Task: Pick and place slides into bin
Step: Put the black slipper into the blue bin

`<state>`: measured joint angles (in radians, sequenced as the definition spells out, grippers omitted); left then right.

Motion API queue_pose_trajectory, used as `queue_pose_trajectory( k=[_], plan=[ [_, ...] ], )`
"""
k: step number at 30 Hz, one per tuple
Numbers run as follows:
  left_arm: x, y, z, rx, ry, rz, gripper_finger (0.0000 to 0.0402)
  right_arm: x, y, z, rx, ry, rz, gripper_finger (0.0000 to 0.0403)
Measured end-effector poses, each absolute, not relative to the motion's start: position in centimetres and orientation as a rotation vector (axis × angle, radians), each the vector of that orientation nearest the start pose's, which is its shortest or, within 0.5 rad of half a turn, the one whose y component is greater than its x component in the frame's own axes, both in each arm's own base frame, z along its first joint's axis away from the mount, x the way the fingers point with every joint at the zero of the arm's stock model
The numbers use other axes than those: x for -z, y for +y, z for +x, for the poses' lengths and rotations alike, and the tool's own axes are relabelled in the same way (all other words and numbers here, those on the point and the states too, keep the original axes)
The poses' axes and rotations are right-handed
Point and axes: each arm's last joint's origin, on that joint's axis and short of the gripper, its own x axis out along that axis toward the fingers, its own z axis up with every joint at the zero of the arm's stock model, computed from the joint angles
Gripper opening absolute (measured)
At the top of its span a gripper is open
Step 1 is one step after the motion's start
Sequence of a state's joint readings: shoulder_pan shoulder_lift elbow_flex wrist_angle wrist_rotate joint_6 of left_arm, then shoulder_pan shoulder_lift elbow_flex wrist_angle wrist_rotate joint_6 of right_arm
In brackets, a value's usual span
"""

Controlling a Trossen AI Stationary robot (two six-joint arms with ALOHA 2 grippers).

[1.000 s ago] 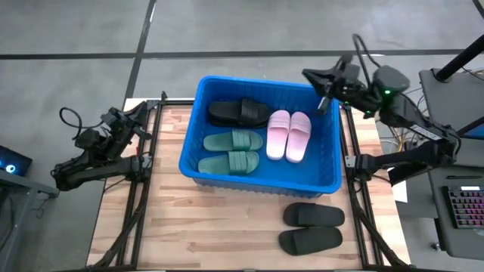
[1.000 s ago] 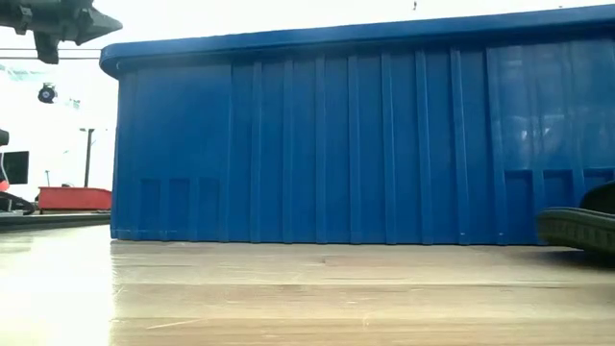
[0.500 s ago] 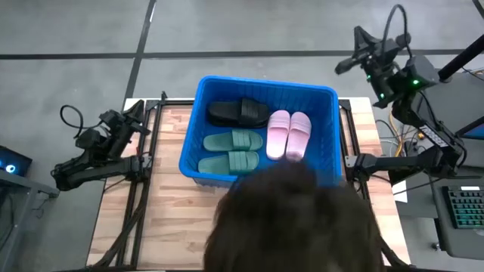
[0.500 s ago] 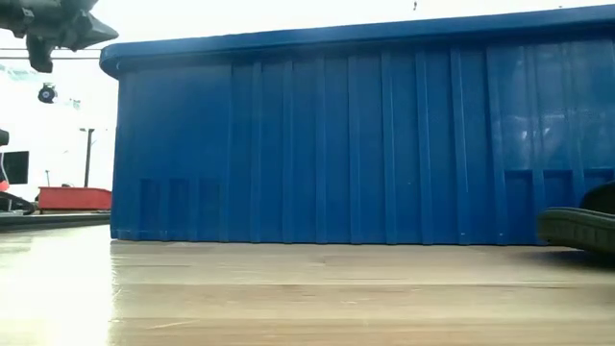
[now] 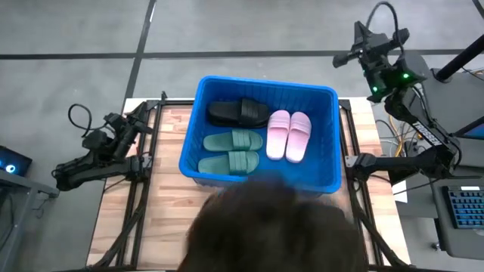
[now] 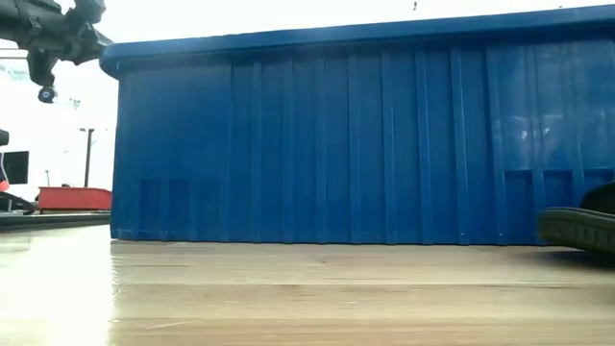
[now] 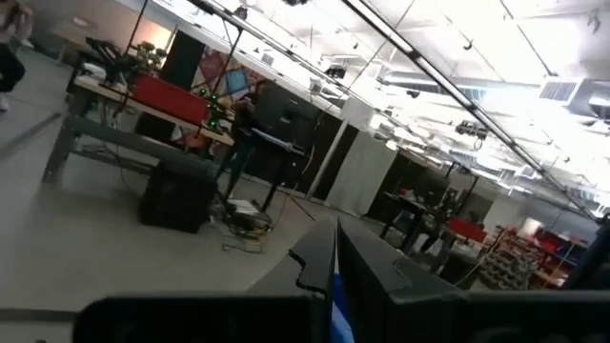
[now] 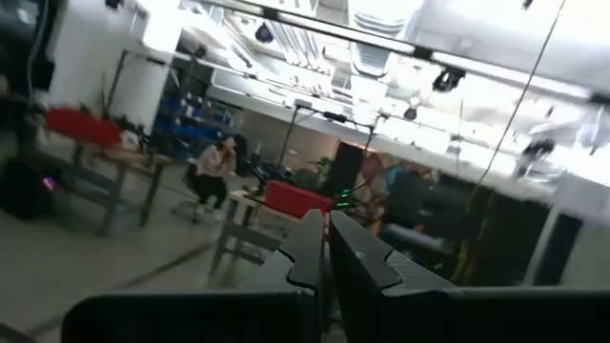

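L gripper [image 5: 142, 113] closed, empty, off the table's left edge. Bin [image 5: 198, 97] mid-table holds black slide [image 5: 238, 112], green pair [image 5: 231, 151], pink pair [image 5: 289, 135]. Person's head [image 5: 272, 230] covers the near edge. R gripper [image 5: 342, 60] closed, empty, beyond bin's far right corner.

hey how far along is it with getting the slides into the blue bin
Done: the bin already holds one black slide, the dark green pair and the pink pair.
In hand: nothing. The left gripper rests shut at the table's left edge, and the right gripper is shut, raised beyond the bin's far right corner.
Left: two black slides lie on the table outside the bin; a person's head hides that spot from above.
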<state>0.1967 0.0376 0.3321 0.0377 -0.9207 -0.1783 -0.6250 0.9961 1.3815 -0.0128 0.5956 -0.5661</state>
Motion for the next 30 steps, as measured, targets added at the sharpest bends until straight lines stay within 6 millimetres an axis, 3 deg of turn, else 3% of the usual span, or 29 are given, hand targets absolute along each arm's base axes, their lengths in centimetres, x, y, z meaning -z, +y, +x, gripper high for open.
queue_pose_trajectory(
  k=[4, 10, 17, 22, 30],
  plan=[
    [-27.3, 3.2, 4.9, -1.017, -0.454, -0.286, 0.0002, -50.6, -10.8, 12.4, 1.239, -0.152, -0.344, 0.0013],
    [-27.7, 2.9, 5.1, -0.861, -0.475, -0.267, 0.0002, -50.0, -9.7, 12.5, 0.924, -0.228, -0.116, 0.0038],
    [-27.7, 2.9, 5.1, -0.870, -0.450, -0.219, 0.0002, -48.7, -7.6, 13.8, 0.499, -0.175, 0.240, 0.0108],
    [-27.7, 2.9, 5.1, -0.883, -0.424, -0.165, 0.0002, -48.3, -6.5, 14.2, 0.204, -0.120, 0.494, 0.0130],
    [-27.7, 2.9, 5.2, -0.852, -0.424, -0.162, 0.0002, -45.5, -4.6, 13.3, 0.193, 0.165, 0.952, 0.0132]
  ],
)
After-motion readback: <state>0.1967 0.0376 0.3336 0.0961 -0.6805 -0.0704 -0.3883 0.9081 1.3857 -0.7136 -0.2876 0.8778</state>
